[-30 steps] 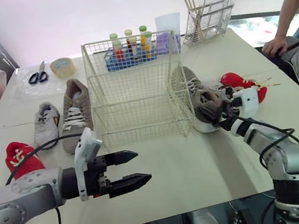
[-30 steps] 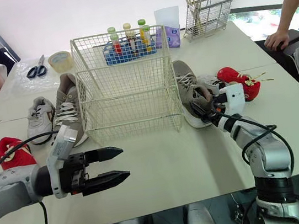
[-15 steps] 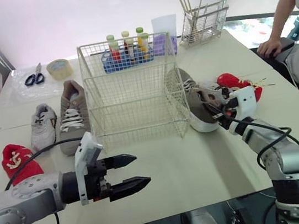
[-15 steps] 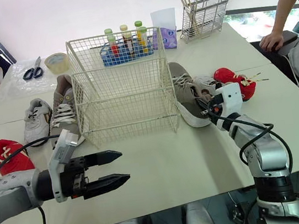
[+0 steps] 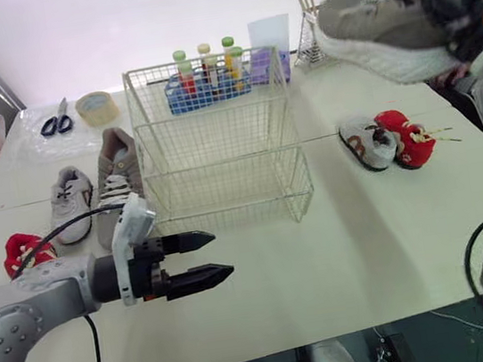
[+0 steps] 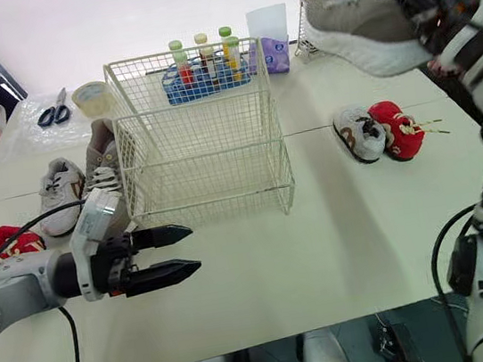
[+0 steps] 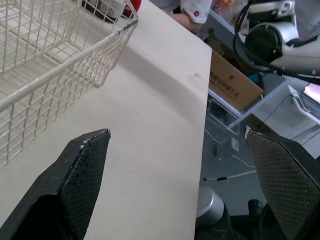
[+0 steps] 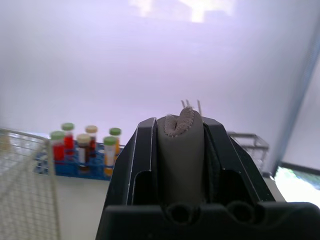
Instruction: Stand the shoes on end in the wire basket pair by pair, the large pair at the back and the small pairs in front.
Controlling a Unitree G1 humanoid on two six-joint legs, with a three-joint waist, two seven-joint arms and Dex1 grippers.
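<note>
The right gripper (image 6: 437, 0) is clamped on the heel of the large grey sneaker (image 6: 363, 24), held high to the right of the empty wire basket (image 6: 199, 133), and I reckon it next needs tipping on end into the back, while the left gripper (image 6: 192, 248) hovers in front, open and empty.

Lab, by the tube rack (image 5: 207, 80)

Left gripper (image 5: 221, 255) reaches forward low, fingers parted. Right gripper (image 8: 180, 131), held high, clamps the heel of a large grey suede sneaker (image 5: 374, 25).
</note>
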